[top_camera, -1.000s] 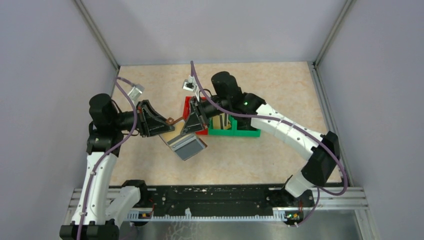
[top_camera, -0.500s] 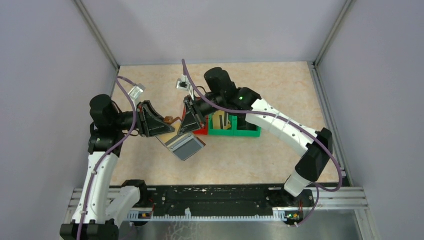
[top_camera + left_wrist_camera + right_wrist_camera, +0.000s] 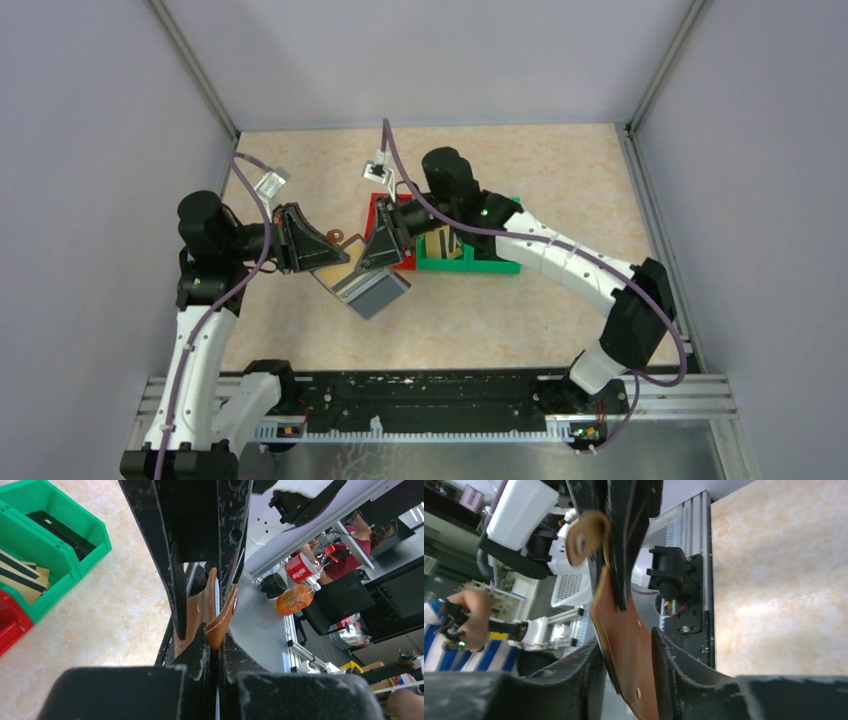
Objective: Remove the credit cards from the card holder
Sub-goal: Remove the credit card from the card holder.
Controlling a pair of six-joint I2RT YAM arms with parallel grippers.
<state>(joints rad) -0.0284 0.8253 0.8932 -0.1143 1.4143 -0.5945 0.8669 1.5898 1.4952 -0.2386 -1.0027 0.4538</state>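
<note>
My left gripper (image 3: pixel 343 257) is clamped tight on one brown edge of the card holder (image 3: pixel 374 292), which hangs open above the desk (image 3: pixel 560 190), pale grey inside facing up, over the middle of the desk's left half and just on the near side of the red bin (image 3: pixel 377 208). My right gripper (image 3: pixel 369 264) meets it from the other side, jaws parted, with the brown leather flap between them and the snap tab (image 3: pixel 583 536) curling past the fingertips. Gold credit cards (image 3: pixel 22 576) with dark stripes lie in the green bin (image 3: pixel 485 264) beside the red one.
</note>
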